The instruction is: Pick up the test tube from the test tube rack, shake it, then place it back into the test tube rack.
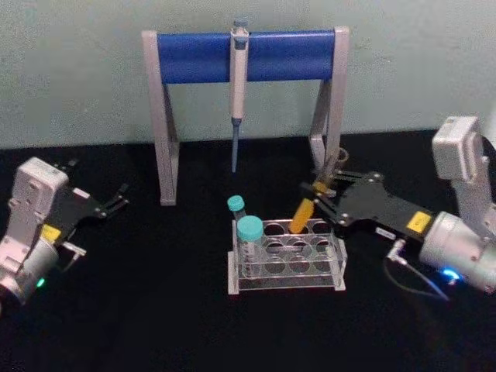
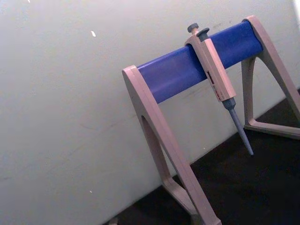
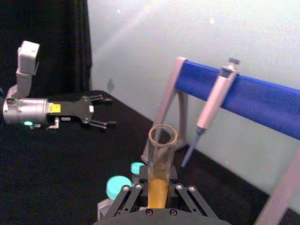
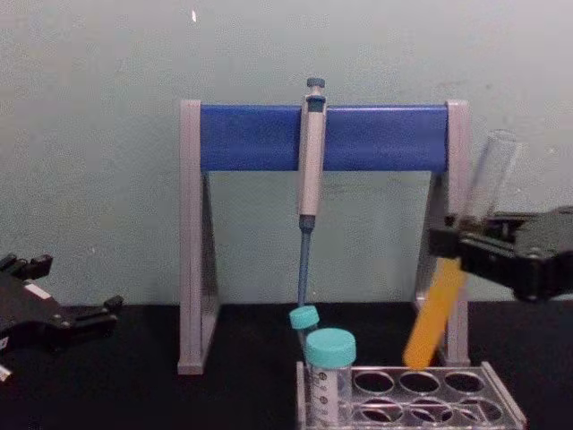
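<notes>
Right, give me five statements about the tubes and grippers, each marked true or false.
The right gripper holds the test tube. True.
The test tube is upright. False: it is tilted.
Two teal-capped tubes stand in the test tube rack. True.
The pipette stands in the test tube rack. False: it hangs on the pipette stand.
The left gripper grips a tube. False: its jaws are open and empty.

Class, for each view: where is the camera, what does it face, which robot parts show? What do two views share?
Head: high, facing down at test tube rack; left gripper, right gripper.
Chest: low, facing across; both grippers.
Left wrist: faces pipette stand.
Right wrist: faces held test tube, left gripper beyond.
All share pipette.
</notes>
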